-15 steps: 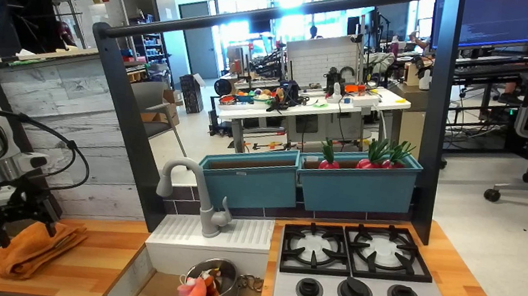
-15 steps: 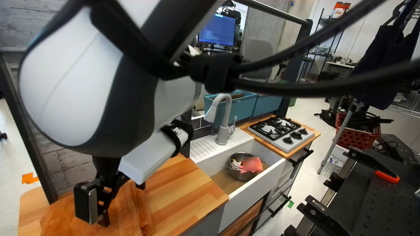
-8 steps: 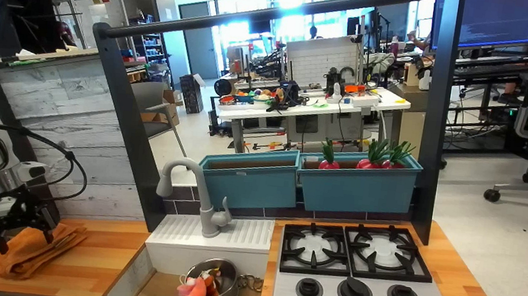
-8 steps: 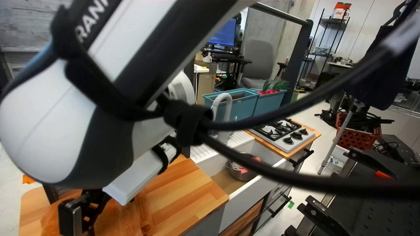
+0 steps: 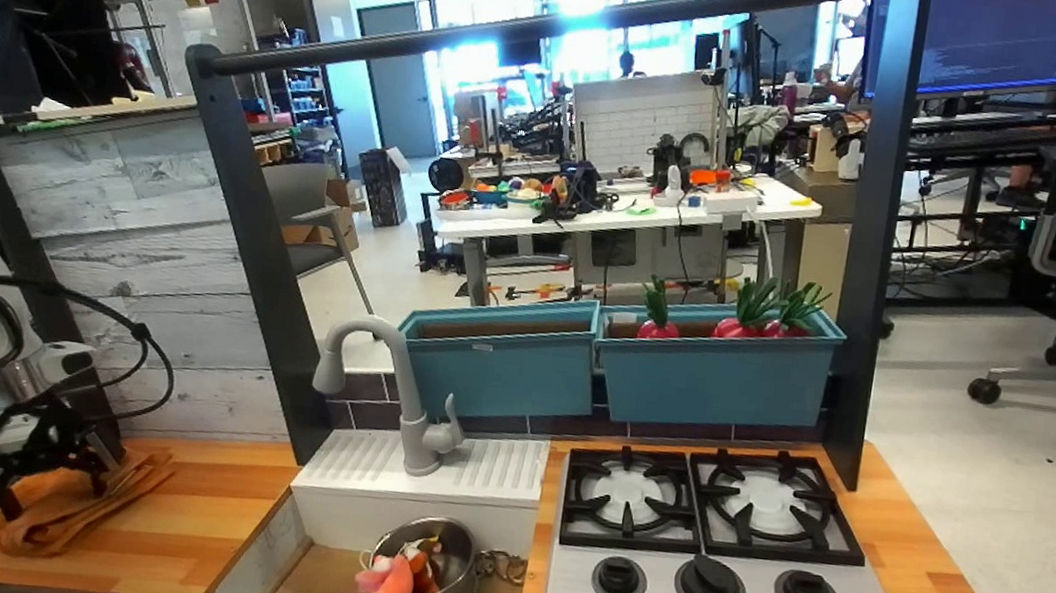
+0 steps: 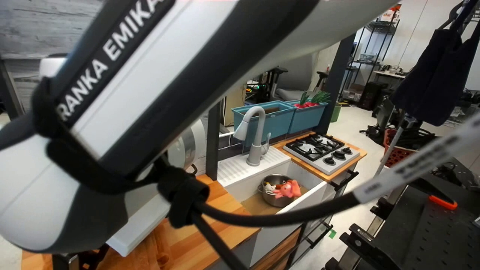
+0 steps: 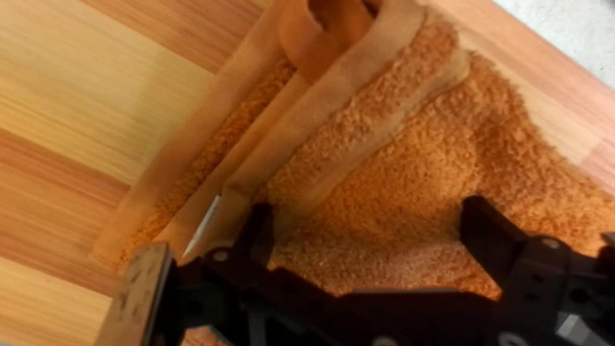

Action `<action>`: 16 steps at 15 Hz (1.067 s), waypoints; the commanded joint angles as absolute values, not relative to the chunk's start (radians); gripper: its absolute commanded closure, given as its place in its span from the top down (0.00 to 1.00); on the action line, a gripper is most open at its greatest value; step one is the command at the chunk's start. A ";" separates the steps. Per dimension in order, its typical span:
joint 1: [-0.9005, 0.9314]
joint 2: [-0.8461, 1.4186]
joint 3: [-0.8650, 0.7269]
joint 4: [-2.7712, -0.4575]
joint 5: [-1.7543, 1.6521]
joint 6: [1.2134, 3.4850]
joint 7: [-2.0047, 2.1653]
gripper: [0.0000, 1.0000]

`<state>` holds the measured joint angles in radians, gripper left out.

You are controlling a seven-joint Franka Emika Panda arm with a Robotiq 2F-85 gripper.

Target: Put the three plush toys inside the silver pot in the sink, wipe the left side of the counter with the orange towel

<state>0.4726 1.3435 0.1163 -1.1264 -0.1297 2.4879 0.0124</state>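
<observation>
Orange towel (image 7: 375, 163), brown-striped counter (image 7: 72, 139), white sink (image 5: 345, 518)

In an exterior view, the towel (image 5: 46, 532) lies on the counter (image 5: 216, 500) at the left, the gripper (image 5: 54, 494) over it, and the sink (image 5: 349, 521) sits to the right of that stretch, between it and the stove (image 5: 719, 550). In the sink stands the pot (image 5: 458, 560) with the plush toys (image 5: 392, 584) in it, one reaching out over the near left rim, while the faucet (image 5: 417, 439) rises behind the pot. At the back, two planters (image 5: 498, 374) sit side by side, the left one behind the faucet, the right one behind the stove with radishes (image 5: 736, 329) in it.
</observation>
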 commanded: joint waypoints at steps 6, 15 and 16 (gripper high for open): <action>0.337 1.142 0.061 -1.520 -0.106 2.585 0.106 1.00; 0.387 1.144 0.066 -1.624 -0.147 2.819 0.097 1.00; 0.400 1.155 0.087 -1.602 -0.140 2.815 0.088 1.00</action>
